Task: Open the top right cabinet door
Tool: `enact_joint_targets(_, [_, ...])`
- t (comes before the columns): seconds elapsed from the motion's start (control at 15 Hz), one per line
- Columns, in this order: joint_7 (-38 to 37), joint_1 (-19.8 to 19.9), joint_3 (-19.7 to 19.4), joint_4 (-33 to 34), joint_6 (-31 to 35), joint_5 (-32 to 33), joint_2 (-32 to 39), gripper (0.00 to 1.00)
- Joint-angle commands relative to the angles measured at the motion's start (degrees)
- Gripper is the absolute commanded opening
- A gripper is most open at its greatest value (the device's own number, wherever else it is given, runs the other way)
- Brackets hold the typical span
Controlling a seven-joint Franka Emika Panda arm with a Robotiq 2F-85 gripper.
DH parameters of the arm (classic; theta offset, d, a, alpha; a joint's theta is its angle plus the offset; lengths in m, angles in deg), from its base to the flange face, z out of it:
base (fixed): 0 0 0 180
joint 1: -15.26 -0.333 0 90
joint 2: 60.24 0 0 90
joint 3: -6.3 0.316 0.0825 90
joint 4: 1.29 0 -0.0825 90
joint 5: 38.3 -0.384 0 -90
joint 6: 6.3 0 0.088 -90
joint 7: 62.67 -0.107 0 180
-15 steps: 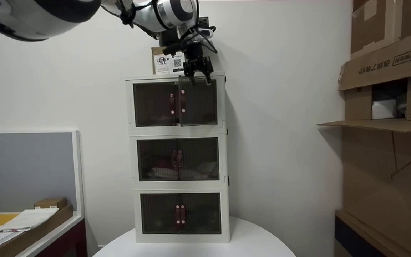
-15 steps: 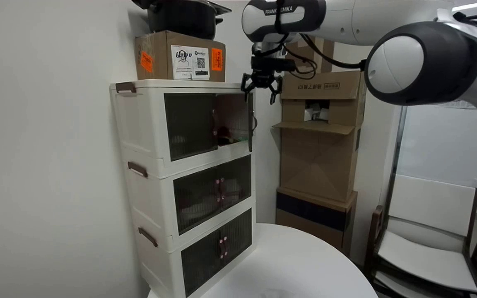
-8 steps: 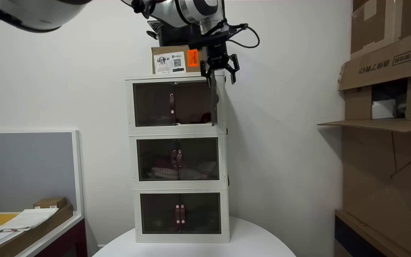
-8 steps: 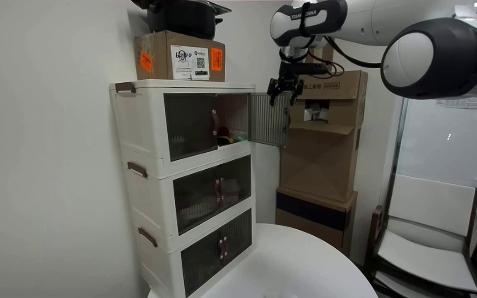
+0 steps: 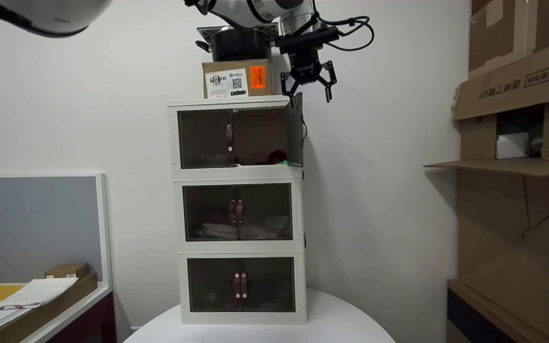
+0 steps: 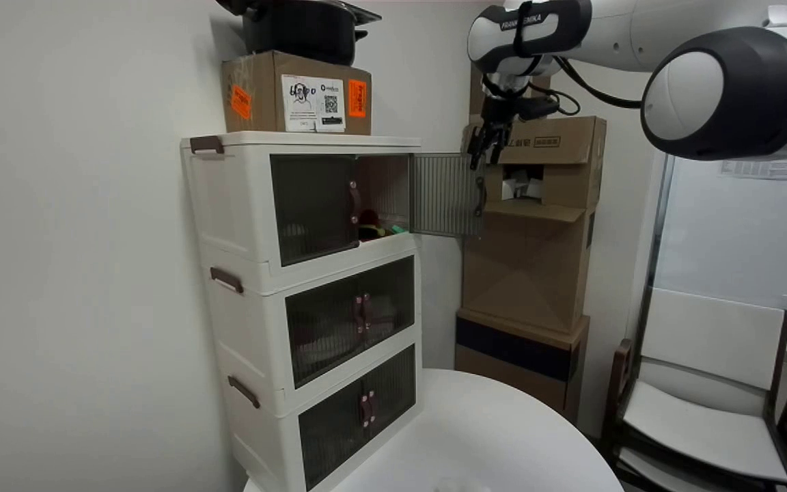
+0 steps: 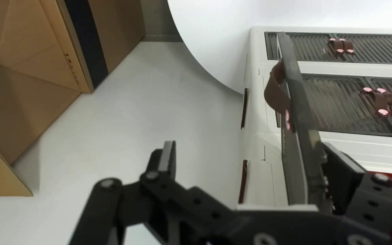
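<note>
Against the pale wall [image 5: 374, 200], the top right cabinet door [image 6: 445, 195], straddled by the spread end effector [image 5: 310, 100], has been swung wider, its opening judged nearly complete.

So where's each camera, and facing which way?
In an exterior view: squarely before the boxy white three-tier cabinet, facing it; black two-fingered gripper and white arm show.
In an exterior view: oblique, seeing the cabinet's white side too; gripper and arm show.
Wrist view: wrist-mounted, looking down past the open dark tinted door; gripper fingers show.
Both exterior views share cabinet, door and gripper.
</note>
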Motion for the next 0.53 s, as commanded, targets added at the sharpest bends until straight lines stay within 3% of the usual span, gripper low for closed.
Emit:
enact_joint_targets(0.0, [3.42, 0.78, 1.71, -2.46, 0.39, -3.41, -3.62, 1.00])
enact_joint_targets(0.33, [3.28, 1.57, 2.05, -5.32, 4.77, -9.58, -11.53, 1.00])
enact_joint_targets(0.47, [2.96, 1.49, 2.03, -9.42, 8.41, -12.39, -15.73, 1.00])
